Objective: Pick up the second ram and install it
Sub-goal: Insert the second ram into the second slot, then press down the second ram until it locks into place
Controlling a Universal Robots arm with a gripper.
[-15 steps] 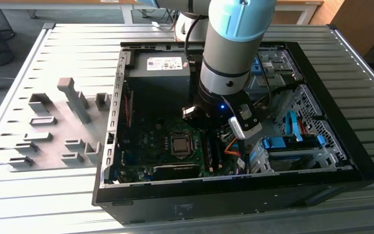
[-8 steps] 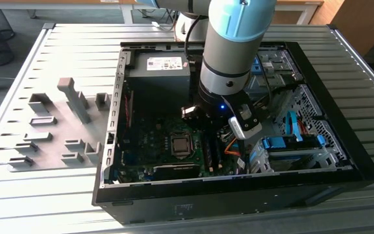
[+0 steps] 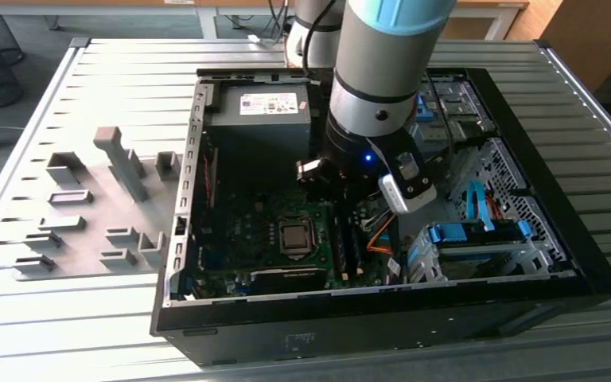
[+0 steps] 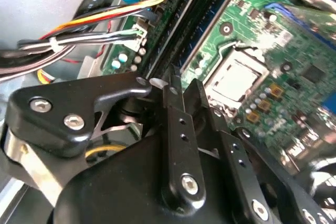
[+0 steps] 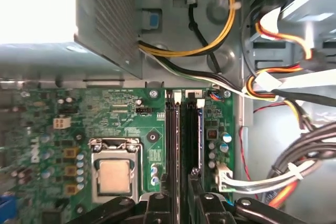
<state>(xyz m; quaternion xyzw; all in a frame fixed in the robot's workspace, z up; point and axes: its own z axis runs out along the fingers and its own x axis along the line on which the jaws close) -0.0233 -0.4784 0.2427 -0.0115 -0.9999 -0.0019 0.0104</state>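
Observation:
My gripper [image 3: 340,199] is lowered into the open computer case [image 3: 560,263], over the memory slots of the green motherboard [image 5: 131,119]. In both wrist views its black fingers stand close together, with only a thin gap, at the near end of the slots [image 4: 185,82]. The second ram [image 5: 191,140] shows as a long dark stick standing on edge in the slot line, running from the fingertips [image 5: 195,178] to the white latch at its far end. A second dark stick [image 5: 173,140] sits in the slot beside it. The gripper [image 5: 182,182] is part open, not shut on the second ram.
The CPU socket [image 5: 114,174] lies beside the slots. Bundled cables [image 5: 294,182] hang on the slots' other side, near the drive bay with blue clips [image 3: 476,232]. The power supply [image 3: 261,119] fills the case's far corner. Grey holder blocks [image 3: 125,167] stand on the table at the exterior view's left.

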